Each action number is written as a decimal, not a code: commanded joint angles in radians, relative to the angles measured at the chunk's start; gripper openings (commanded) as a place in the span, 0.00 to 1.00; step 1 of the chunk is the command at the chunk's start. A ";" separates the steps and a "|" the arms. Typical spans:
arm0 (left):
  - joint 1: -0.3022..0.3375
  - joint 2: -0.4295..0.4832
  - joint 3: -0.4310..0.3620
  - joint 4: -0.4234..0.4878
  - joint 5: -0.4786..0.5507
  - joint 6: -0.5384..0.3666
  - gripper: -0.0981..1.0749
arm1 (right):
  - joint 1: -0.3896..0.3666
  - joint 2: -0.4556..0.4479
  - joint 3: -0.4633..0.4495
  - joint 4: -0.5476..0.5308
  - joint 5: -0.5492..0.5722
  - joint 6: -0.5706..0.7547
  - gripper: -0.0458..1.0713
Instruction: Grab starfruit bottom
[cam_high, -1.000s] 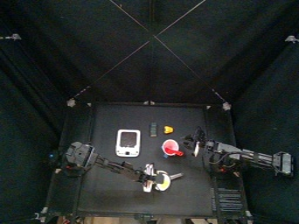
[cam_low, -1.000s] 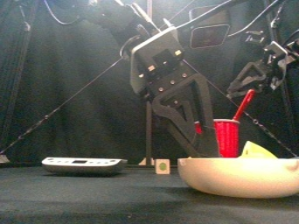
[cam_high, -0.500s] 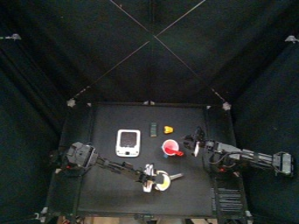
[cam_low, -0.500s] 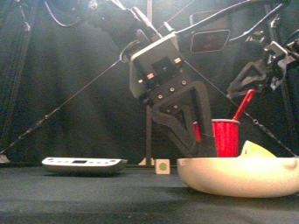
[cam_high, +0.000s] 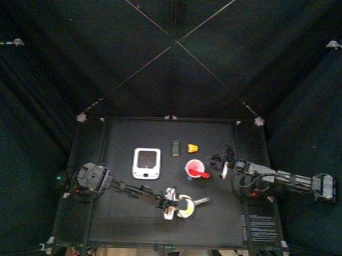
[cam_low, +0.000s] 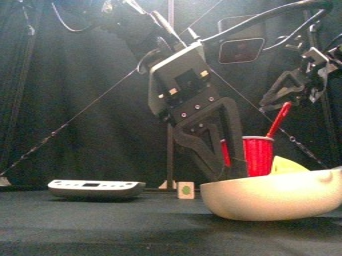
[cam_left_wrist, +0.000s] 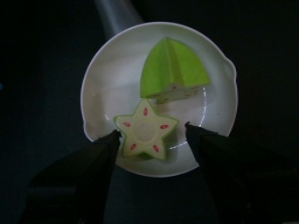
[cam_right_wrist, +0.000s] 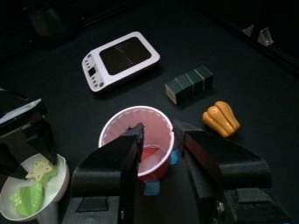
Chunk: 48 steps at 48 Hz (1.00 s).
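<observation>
The starfruit (cam_left_wrist: 147, 129) is a pale yellow star-shaped piece with pink marks. It lies in a white bowl (cam_left_wrist: 103, 83) beside a yellow-green wedge (cam_left_wrist: 176, 66). My left gripper (cam_left_wrist: 152, 140) reaches down into the bowl, and its jaws stand open on both sides of the starfruit. In the top view the bowl (cam_high: 186, 207) sits near the table's front edge with the left gripper (cam_high: 174, 205) at it. In the front view the bowl (cam_low: 267, 197) stands tilted, its right side raised. My right gripper (cam_right_wrist: 162, 144) hangs open over a red cup (cam_right_wrist: 138, 131).
A white device (cam_high: 147, 161) lies at the table's middle left. A dark green block (cam_right_wrist: 190, 84) and a small orange-yellow piece (cam_right_wrist: 219, 117) lie behind the red cup (cam_high: 198, 170). The cup (cam_low: 257, 157) stands close behind the bowl.
In the front view the left gripper has sunk further into the bowl, and the bowl's right side has tipped upward. The right arm has not moved.
</observation>
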 joint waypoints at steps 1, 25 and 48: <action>0.002 -0.009 -0.017 -0.002 -0.003 -0.002 0.85 | -0.002 0.006 -0.009 0.000 -0.011 0.000 0.70; 0.003 -0.061 -0.011 0.008 -0.003 -0.002 0.73 | -0.002 0.008 -0.014 0.000 -0.011 0.000 0.70; 0.003 -0.222 0.026 0.132 -0.005 -0.008 0.73 | 0.006 -0.012 -0.043 0.006 -0.037 0.002 0.70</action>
